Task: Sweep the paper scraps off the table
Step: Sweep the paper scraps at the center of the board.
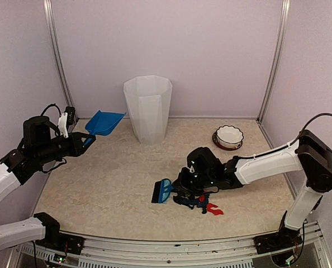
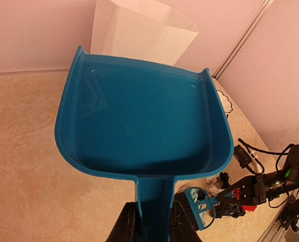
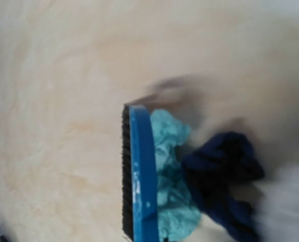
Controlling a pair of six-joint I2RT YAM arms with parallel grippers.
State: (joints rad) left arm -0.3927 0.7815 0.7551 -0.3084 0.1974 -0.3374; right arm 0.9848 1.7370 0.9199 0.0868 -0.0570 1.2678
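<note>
- I count one dustpan, one white bin, one brush and one bowl.
- Left pincer, at the frame's left: clamped narrow on the dustpan's handle, pan lifted off the counter.
- Only the left wrist view shows both fingers pressed against that handle.
- Right pincer, lower centre: closed on the brush.
- The paper scraps lie heaped just right of the brush; I can't count them.
- The right wrist view, blurred, shows a teal scrap touching the brush and a dark blue scrap beside it.
</note>
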